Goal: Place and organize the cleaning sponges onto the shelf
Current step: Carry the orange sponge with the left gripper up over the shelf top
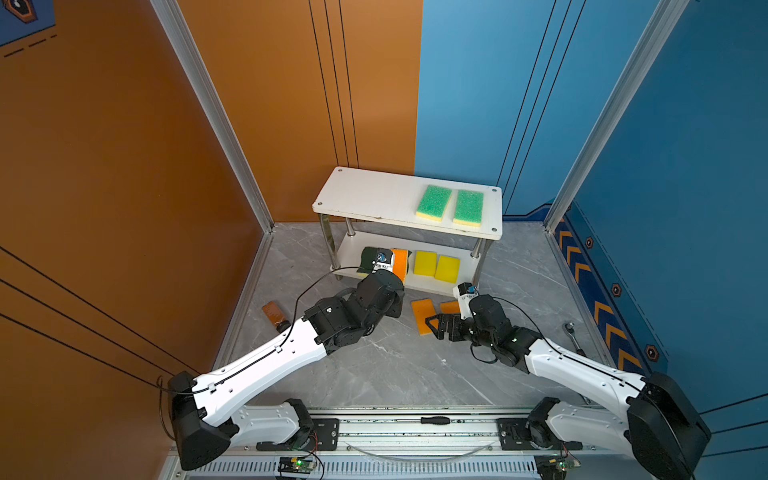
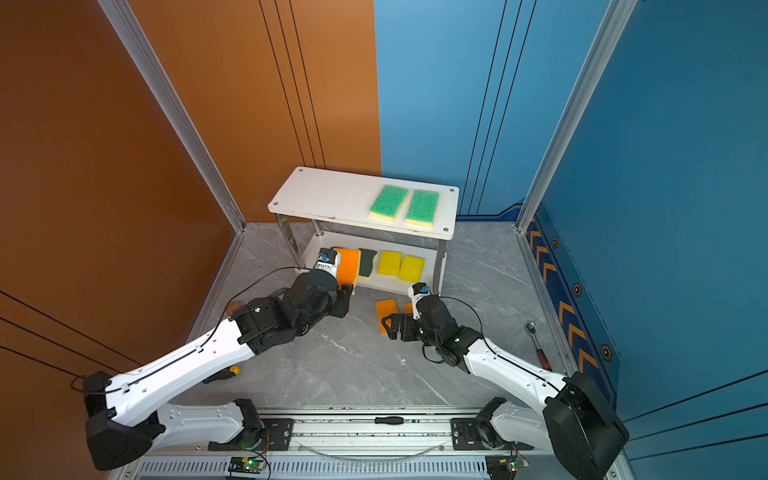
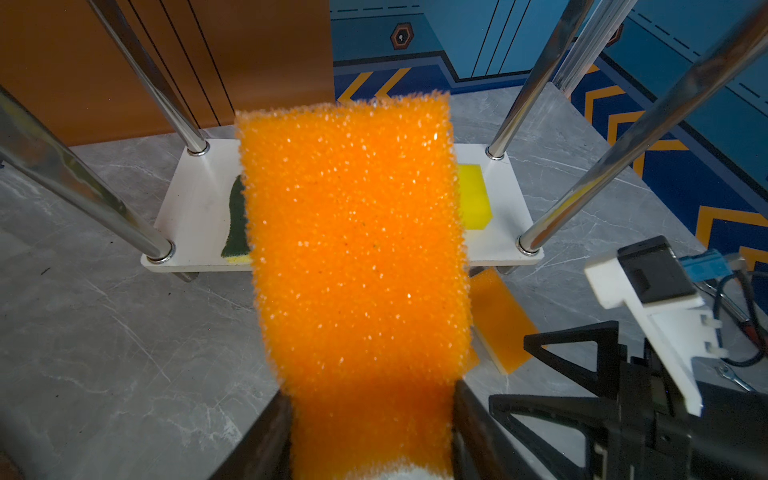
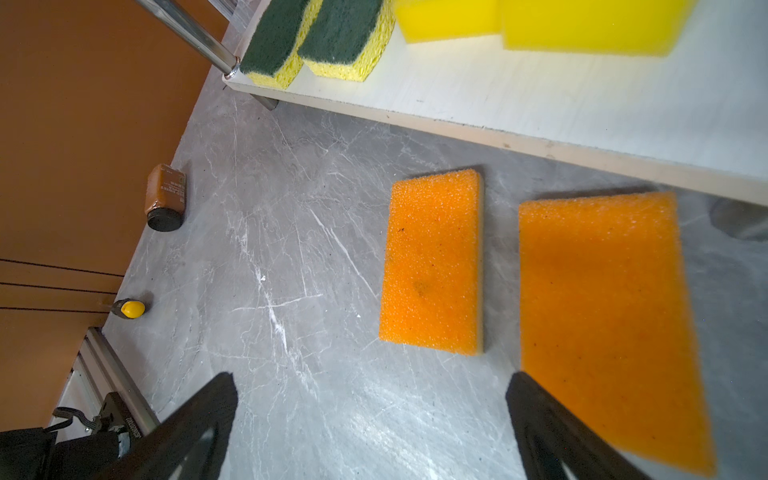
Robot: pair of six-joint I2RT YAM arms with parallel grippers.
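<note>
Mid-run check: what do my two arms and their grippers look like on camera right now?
Both arms match: the left arm and right arm have white tapered shells between black joint housings, with a thin black cable clipped along each. The left gripper and right gripper have black fingers; the right's show triangular cut-outs. Each wrist carries a white bracket with a blue plug.

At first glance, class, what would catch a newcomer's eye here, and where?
A bright orange sponge, clamped in the left gripper, fills the left wrist view before the shelf's lower board. Two green-topped sponges lie side by side on the top board, at its right end in both top views; two more orange sponges lie on the grey floor.
</note>
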